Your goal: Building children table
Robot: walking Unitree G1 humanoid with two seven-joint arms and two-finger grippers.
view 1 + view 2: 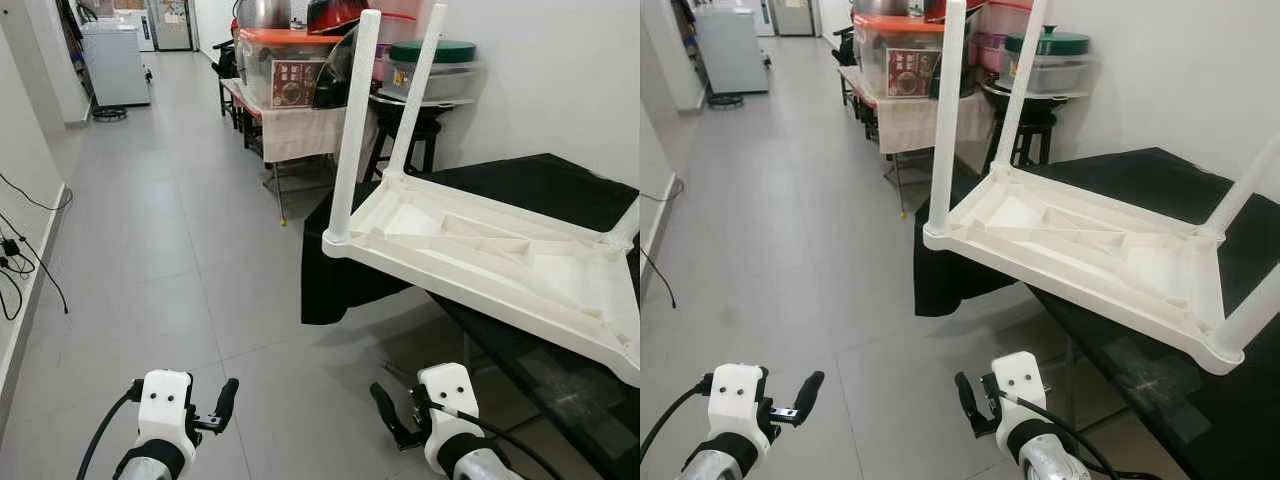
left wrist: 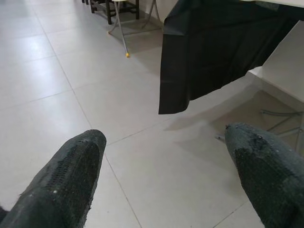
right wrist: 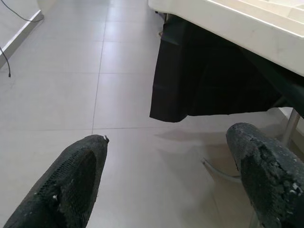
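Now my left gripper (image 1: 214,408) and right gripper (image 1: 392,415) hang spread, empty; next I'd approach the upturned white table (image 1: 480,255), legs fitted.

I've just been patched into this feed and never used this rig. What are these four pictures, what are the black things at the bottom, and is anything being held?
The two wide pictures come from the robot's head camera, looking forward and down. The left gripper and right gripper sit low in front, both open and holding nothing. The two close pictures look along each gripper's black fingers toward the tiled floor. Ahead to the right, a white children's table lies upside down, legs up, on a table under a black cloth. Storage boxes stand along the wall behind.
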